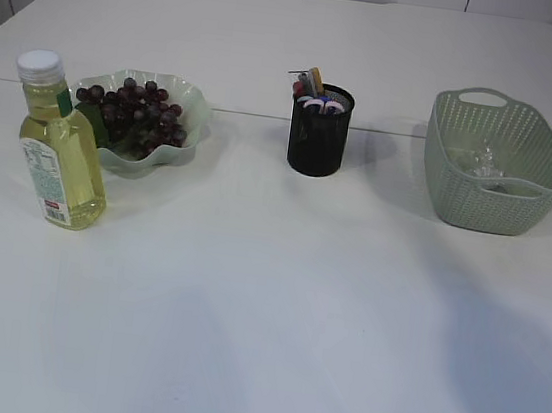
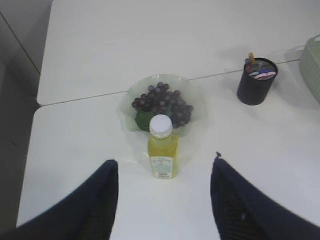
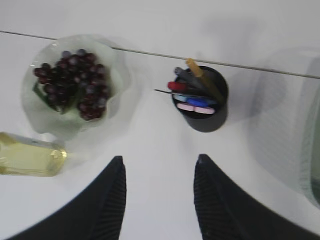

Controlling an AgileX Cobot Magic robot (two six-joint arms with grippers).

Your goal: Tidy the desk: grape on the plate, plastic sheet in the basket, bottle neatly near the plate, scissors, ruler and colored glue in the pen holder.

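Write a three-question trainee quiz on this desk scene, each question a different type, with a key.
1. True or false: the grapes lie on the plate.
2. The bottle stands: A) upright beside the plate, B) on its side, C) in the basket.
3. Fill in: both grippers, left gripper and right gripper, are ____ and hold nothing.

Key: 1 true; 2 A; 3 open.

one bottle [image 1: 57, 144], one plate [image 1: 188, 115], one grape bunch [image 1: 132, 108], one pen holder [image 1: 319, 136], one basket [image 1: 487, 207]
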